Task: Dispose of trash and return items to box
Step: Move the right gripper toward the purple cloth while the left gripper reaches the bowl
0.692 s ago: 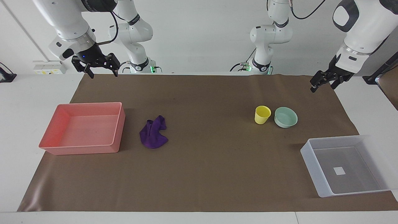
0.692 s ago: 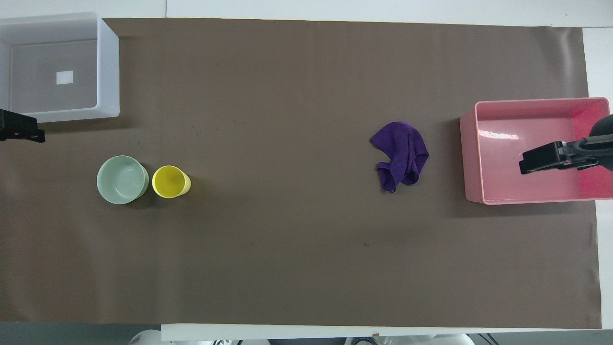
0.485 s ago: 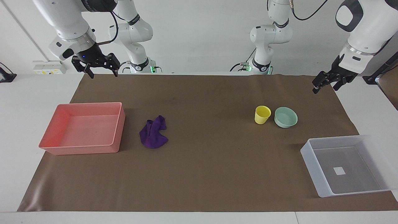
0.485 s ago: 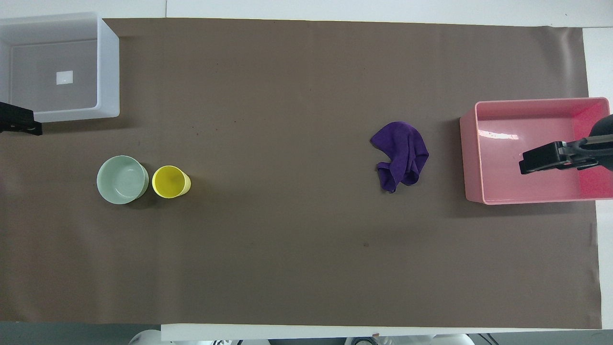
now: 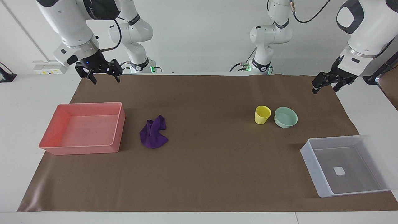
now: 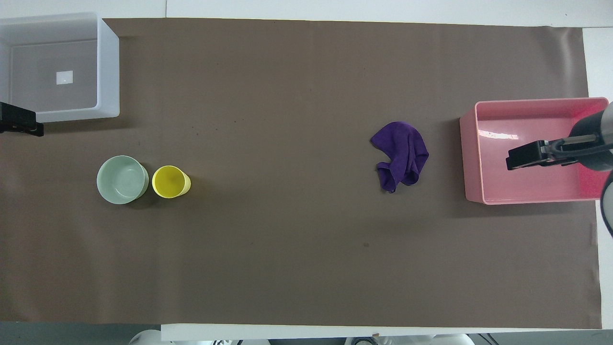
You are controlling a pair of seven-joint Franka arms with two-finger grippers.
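The trash, a crumpled deep-purple rag (image 5: 153, 135) (image 6: 401, 155), lies on the brown mat beside the pink tray. The yellow cup (image 5: 262, 114) (image 6: 170, 182) stands upright, touching or almost touching the mint-green bowl (image 5: 285, 117) (image 6: 122, 179). The translucent box (image 5: 311, 155) (image 6: 109, 67) sits at the left arm's end, farther from the robots than the bowl, holding only a white sticker. My right gripper (image 5: 105, 81) hangs open and empty, high over the mat by the tray. My left gripper (image 5: 325, 87) (image 6: 18, 125) hangs open and empty over the mat's edge at the left arm's end.
A pink rectangular tray (image 5: 119, 124) (image 6: 471, 158) with nothing in it stands at the right arm's end of the table. The brown mat (image 5: 205, 161) covers most of the white table. In the overhead view one of the right gripper's fingers (image 6: 524, 157) overlaps the tray.
The right gripper has come down a little and shifted toward the middle of the table. The left gripper has drifted slightly. Rag, cup, bowl, box and tray have not moved.
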